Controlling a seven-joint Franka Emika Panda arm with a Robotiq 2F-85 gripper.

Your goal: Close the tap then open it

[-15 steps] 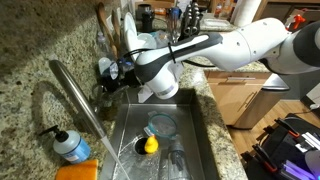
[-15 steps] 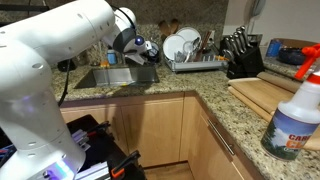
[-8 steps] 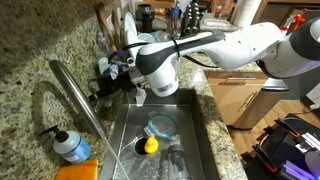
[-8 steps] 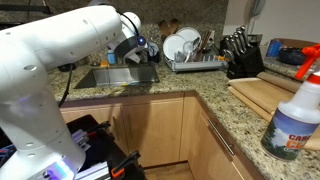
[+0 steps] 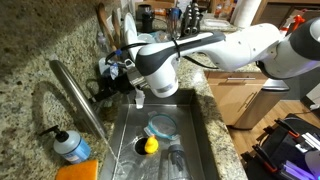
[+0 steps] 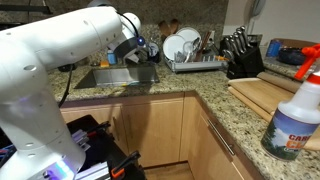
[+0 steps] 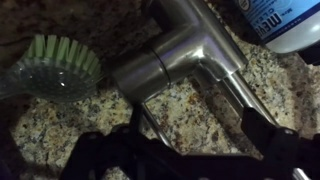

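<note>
In the last second I had swung the gripper point(image 5: 104, 86) in close to the base of the tap point(image 5: 80, 105), which stood on the granite left of the sink point(image 5: 198, 128), jaws spread open around nothing, but I judged closing it had already begun.

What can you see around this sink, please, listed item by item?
tap: one, brushed steel, on the granite counter
dish brush: one, green bristles, beside the tap base
soap bottle: one, clear with a blue label, on the counter by the sink
sink: one, steel, set in the counter
glass dish: one, clear, in the sink
yellow object: one, in the sink
dish rack: one, holding white plates
knife block: one, dark, beside the rack
spray bottle: one, white, foreground
robot arm: one, white
gripper: one, black, open, at the tap base
</note>
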